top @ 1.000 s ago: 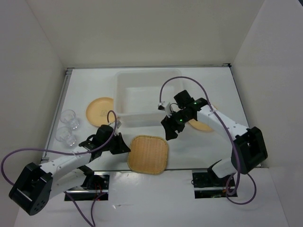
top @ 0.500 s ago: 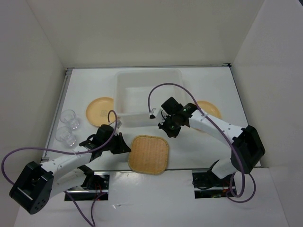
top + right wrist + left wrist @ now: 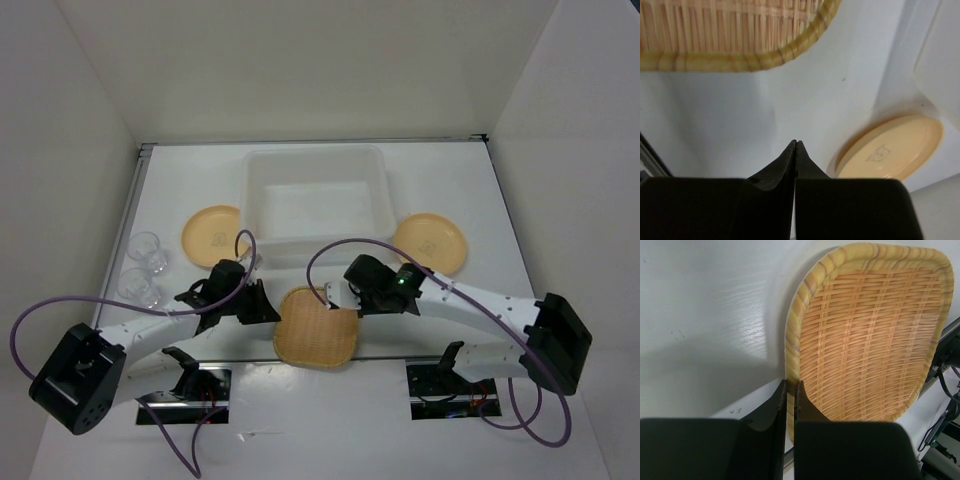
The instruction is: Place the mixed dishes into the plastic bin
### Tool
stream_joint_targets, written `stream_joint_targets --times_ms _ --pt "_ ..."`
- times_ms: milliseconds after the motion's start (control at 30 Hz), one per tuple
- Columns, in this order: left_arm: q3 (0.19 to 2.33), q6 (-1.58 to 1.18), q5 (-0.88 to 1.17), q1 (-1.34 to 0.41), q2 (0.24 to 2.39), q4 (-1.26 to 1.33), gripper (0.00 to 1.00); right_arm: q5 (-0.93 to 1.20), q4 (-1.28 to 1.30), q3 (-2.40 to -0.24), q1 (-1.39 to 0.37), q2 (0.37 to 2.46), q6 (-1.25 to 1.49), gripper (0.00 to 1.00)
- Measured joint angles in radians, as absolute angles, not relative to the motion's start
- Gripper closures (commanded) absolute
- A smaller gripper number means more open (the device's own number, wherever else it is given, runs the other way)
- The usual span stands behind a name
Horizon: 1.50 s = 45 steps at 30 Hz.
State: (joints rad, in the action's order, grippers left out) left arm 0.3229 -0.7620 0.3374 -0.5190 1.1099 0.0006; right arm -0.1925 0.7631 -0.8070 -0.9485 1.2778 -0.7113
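Observation:
The orange-tan woven plate [image 3: 316, 326] [image 3: 870, 335] lies near the table's front edge. My left gripper [image 3: 272, 314] [image 3: 790, 387] is shut on nothing, its fingertips at the plate's left rim. My right gripper [image 3: 335, 296] [image 3: 796, 145] is shut on nothing, low over the table just off the plate's far right corner; the woven plate's rim [image 3: 730, 57] shows ahead of it. Round tan plates lie left [image 3: 212, 235] and right [image 3: 430, 242] of the plastic bin [image 3: 315, 200]; one round plate [image 3: 890, 147] shows in the right wrist view. Two clear cups [image 3: 147, 250] [image 3: 138, 285] stand far left.
The bin's wall [image 3: 945, 65] rises close beside my right gripper. White walls close in the table on the left, back and right. Both arm bases and their cables sit at the near edge.
My right arm swung down from the bin's front wall to the woven plate's far corner and its jaws closed. The left gripper stayed shut at the plate's rim.

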Motion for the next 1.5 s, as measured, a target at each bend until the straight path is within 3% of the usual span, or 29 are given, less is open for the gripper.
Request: stream_joint_targets --times_ms 167,467,700,967,1500 --pt "0.324 -0.762 0.339 -0.519 1.111 0.000 0.93 -0.185 0.727 -0.735 -0.949 1.156 -0.807 1.00" --pt "0.327 -0.759 0.321 -0.519 1.042 -0.068 0.85 -0.062 0.656 -0.694 -0.998 1.201 -0.859 1.00" --pt "0.327 -0.758 0.319 -0.519 1.019 -0.100 0.57 -0.017 0.630 -0.694 -1.061 1.399 -0.826 1.00" --pt "0.326 -0.758 0.331 -0.519 1.010 -0.103 0.31 -0.031 0.625 -0.696 -1.125 1.417 -0.798 1.00" --pt "0.287 -0.759 0.410 -0.519 1.016 -0.052 0.33 -0.075 0.562 -0.762 -1.162 1.505 -0.748 1.00"
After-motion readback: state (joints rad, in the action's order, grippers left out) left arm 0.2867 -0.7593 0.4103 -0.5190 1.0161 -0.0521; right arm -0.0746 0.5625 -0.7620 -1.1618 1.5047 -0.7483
